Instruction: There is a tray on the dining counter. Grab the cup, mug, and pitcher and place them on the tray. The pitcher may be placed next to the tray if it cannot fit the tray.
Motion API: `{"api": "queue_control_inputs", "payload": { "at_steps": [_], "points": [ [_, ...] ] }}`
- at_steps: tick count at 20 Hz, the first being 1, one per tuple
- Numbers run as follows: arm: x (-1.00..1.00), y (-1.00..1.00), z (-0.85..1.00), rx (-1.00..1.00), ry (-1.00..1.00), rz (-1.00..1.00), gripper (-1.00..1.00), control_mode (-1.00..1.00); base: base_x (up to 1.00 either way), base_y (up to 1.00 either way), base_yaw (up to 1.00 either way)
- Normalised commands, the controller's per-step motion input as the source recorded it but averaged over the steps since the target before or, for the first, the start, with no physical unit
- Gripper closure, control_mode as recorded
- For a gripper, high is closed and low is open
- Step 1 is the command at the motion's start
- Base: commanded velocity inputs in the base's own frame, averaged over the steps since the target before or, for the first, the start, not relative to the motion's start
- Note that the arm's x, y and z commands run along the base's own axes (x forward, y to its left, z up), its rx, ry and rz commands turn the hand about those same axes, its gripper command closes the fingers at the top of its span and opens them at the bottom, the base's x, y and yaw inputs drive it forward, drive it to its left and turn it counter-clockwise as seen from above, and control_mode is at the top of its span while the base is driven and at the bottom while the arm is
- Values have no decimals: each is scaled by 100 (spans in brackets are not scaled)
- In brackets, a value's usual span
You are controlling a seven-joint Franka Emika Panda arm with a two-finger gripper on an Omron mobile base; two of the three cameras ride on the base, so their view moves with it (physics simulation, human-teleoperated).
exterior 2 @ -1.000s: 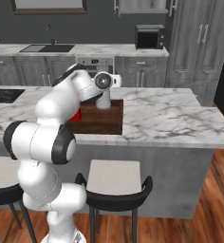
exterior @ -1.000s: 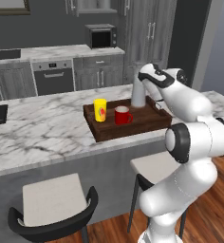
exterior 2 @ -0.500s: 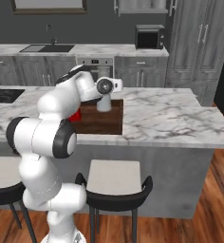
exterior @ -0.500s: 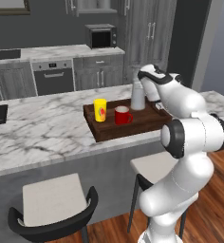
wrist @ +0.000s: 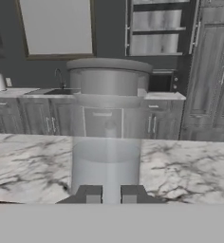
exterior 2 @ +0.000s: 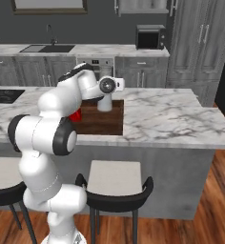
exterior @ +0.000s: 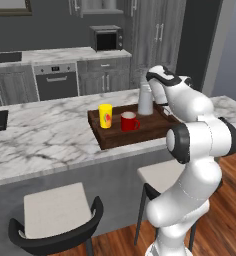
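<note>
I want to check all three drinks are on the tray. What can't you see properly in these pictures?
- Mug: right base view, the arm covers all but a red sliver.
- Pitcher: left base view, its handle is behind the end effector, so the grip isn't clear.
- Pitcher's bottom: hand view, cut off by the lower edge.
- Cup: left base view, its mark is too small to read.
- Tray: the arm covers its right end.

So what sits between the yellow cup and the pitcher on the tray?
The red mug stands between the cup and the pitcher on the tray, seen in the left base view.
</note>
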Motion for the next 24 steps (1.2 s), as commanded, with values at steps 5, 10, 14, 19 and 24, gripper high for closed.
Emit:
{"api": "queue_control_inputs", "payload": {
  "at_steps": [5,10,14,19,24],
  "points": [
    [-1,0,-11,0,0,0,100,-100,0,0,0],
    [-4,0,0,0,0,0,100,-100,0,0,0],
    [-7,0,-1,0,0,0,100,-100,0,0,0],
    [-13,0,-6,0,0,0,100,-100,0,0,0],
    [-7,0,-11,0,0,0,100,-100,0,0,0]
  ]
}}
